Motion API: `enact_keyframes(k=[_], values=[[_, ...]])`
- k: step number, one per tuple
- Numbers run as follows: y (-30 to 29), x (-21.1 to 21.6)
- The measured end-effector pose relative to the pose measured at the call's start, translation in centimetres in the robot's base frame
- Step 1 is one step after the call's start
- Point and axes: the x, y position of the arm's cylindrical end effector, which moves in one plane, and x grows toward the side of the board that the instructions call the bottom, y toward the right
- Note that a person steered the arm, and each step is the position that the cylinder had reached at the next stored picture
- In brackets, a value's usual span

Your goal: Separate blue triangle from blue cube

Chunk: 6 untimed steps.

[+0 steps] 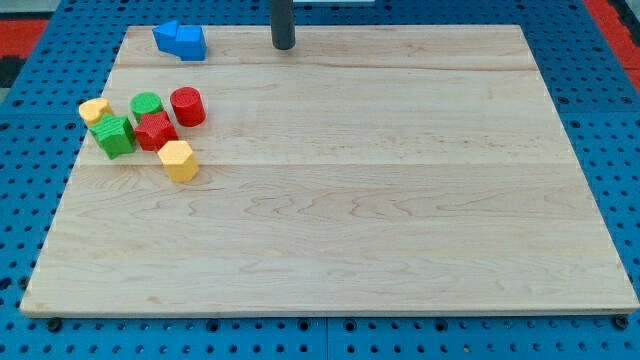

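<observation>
The blue triangle and the blue cube lie touching each other at the view's top left corner of the wooden board. The triangle is on the left, the cube on the right. My tip stands on the board near its top edge, to the right of the blue cube, with a clear gap between them.
A cluster of blocks lies at the board's left: a yellow block, a green cylinder, a red cylinder, a green block, a red block and a yellow hexagonal block. Blue pegboard surrounds the board.
</observation>
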Motion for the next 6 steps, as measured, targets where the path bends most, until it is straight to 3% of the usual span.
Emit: enact_keyframes(k=[1,5,6], values=[[0.6,1.9],[0.4,3.0],[-2.0,5.9]])
